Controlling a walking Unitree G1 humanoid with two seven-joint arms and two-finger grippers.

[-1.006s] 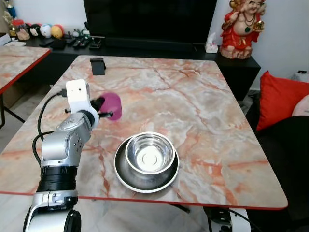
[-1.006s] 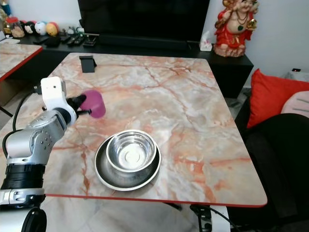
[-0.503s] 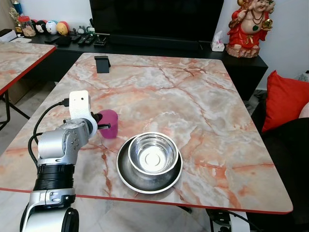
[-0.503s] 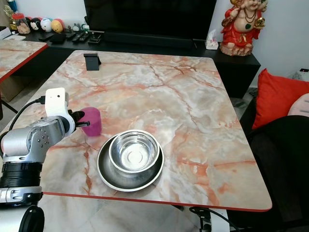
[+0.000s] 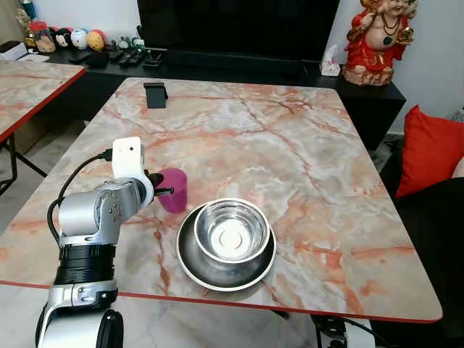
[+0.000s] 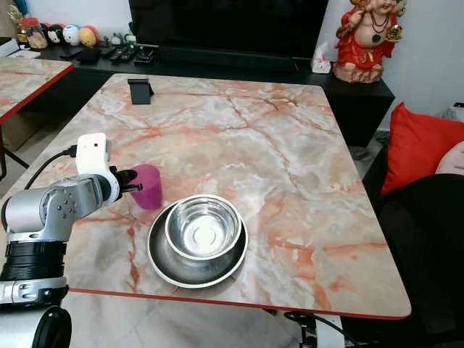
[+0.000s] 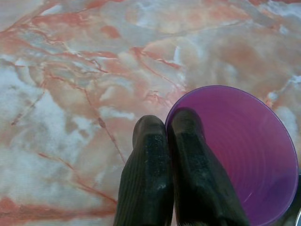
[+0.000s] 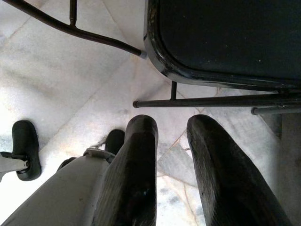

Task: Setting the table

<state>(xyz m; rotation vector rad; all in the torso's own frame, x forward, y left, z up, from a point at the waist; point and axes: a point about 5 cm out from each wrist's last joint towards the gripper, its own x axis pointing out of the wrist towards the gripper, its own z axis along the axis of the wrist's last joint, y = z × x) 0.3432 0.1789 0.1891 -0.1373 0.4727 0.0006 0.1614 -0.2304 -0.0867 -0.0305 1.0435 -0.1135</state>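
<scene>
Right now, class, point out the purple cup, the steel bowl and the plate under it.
purple cup (image 5: 175, 191), left eye view, on its outer side wall.
steel bowl (image 5: 230, 232), left eye view, on its inner bottom.
plate (image 5: 190, 255), left eye view, on its bare rim.

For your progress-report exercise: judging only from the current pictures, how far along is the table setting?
Done: a steel bowl sits inside a plate near the table's front edge. In hand: the left gripper pinches the rim of the purple cup, upright just left of the plate, one finger inside and one outside. Left: release the cup. The right gripper hangs idle over the floor.
</scene>
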